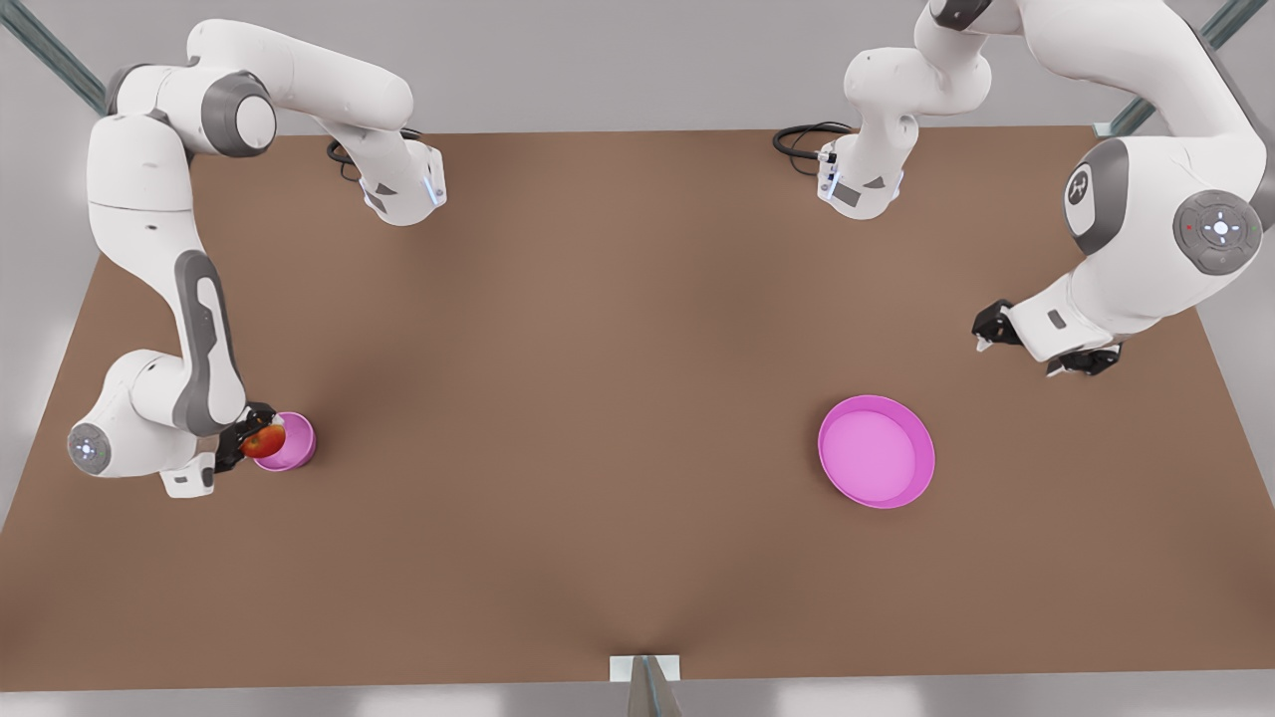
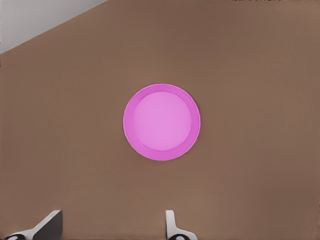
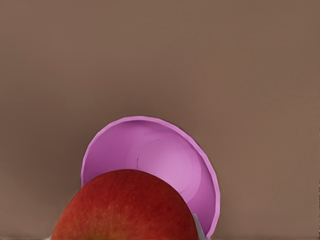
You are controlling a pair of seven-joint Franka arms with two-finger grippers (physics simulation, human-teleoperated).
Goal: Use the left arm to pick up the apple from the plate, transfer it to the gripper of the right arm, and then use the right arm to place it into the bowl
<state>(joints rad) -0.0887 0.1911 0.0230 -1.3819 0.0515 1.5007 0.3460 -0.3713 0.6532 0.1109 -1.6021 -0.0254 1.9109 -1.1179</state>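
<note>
Brown tabletop (image 1: 598, 398), matte and plain, bounded by pale grey surroundings; two white arms mounted at its far edge.

Item 1: right gripper (image 1: 247, 438), at the front view's left, hung over the left rim of the bowl (image 1: 295, 441). Its black fingers were closed on the apple (image 1: 263, 441), which sat between them above the bowl's edge. In the right wrist view the apple (image 3: 125, 207), red with fine orange flecks, filled the foreground, with the bowl (image 3: 165, 160) directly beyond it, its pink interior facing the camera.

Item 2: left gripper (image 1: 1036, 344), at the front view's right, held above bare table, well apart from the plate (image 1: 877, 451) and nearer the table's far side than it. Its fingers stood wide apart and carried nothing. In the left wrist view two fingertips (image 2: 172, 225) framed the lower edge, and the plate (image 2: 161, 122) lay flat and bare beyond them.

Item 3: markings. A small white emblem showed on the grey joint cap of the left arm (image 1: 1146, 219); it could not be read as lettering.
</note>
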